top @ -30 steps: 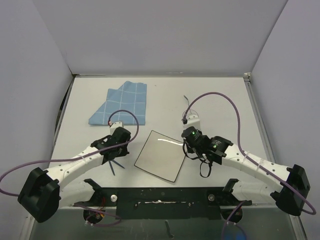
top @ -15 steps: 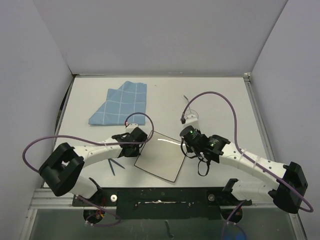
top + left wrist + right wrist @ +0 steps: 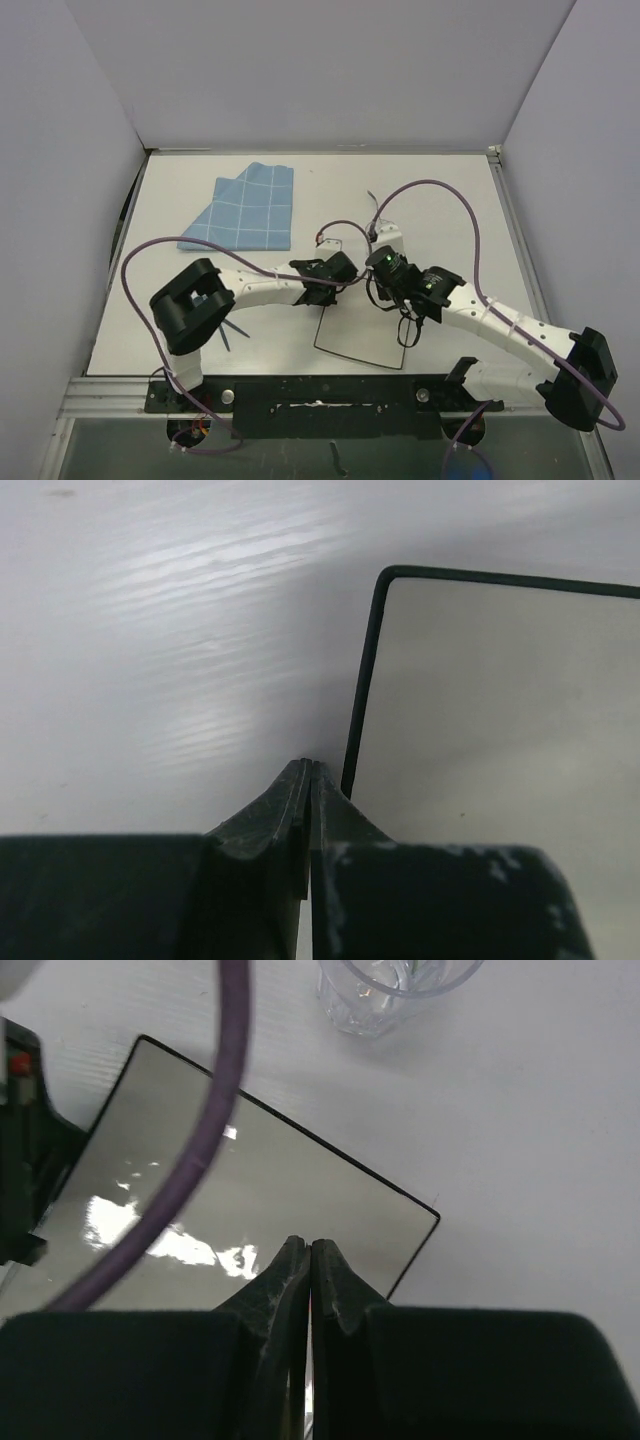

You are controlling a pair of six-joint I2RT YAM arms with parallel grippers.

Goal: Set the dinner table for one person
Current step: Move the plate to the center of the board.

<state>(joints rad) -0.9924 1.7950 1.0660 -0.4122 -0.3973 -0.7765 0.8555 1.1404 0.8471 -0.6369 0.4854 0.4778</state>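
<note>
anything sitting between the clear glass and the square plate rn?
Nothing. The right wrist view shows only a bare strip of white table between the clear glass and the black-rimmed square plate; they stand apart.

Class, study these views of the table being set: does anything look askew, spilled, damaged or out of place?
The blue white-gridded cloth mat lies crooked at the far left of the white tabletop, unevenly folded. The square black-rimmed plate also sits skewed to the table's edges. Nothing looks spilled or broken.
</note>
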